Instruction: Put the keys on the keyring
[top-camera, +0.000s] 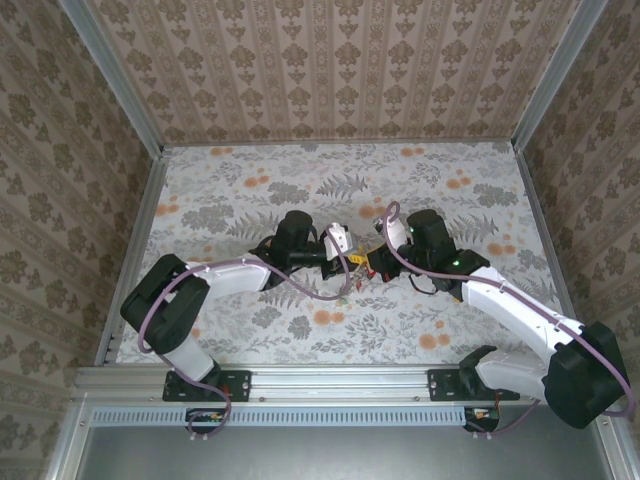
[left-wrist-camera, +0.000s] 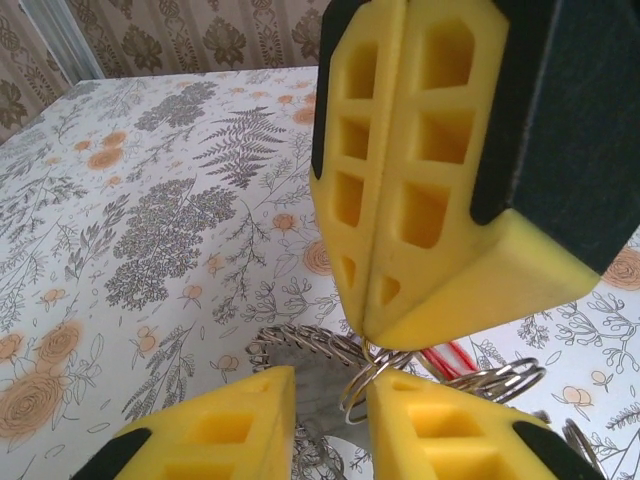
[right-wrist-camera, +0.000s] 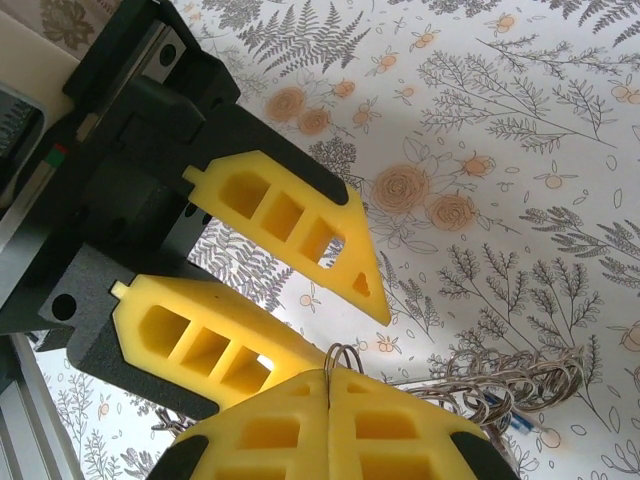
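Note:
The two grippers meet tip to tip over the middle of the table. My right gripper (right-wrist-camera: 328, 372) (top-camera: 373, 262) is shut on a small silvery split ring (right-wrist-camera: 341, 356) of the keyring bundle. That ring (left-wrist-camera: 372, 385) hangs in the gap of my left gripper (left-wrist-camera: 330, 382) (top-camera: 346, 262), whose jaws stand apart; it leans on the right pad only. Below it hangs the keyring (left-wrist-camera: 298, 343), a tangle of silvery wire loops (right-wrist-camera: 515, 385). Of the keys I see a red head (left-wrist-camera: 452, 355) and a blue bit (right-wrist-camera: 520, 426); the others are hidden.
The flower-patterned table (top-camera: 240, 180) lies well below both grippers. Patterned walls in metal frames (top-camera: 140, 200) close in the left, right and back. The arm bases sit on a rail (top-camera: 340, 385) at the near edge.

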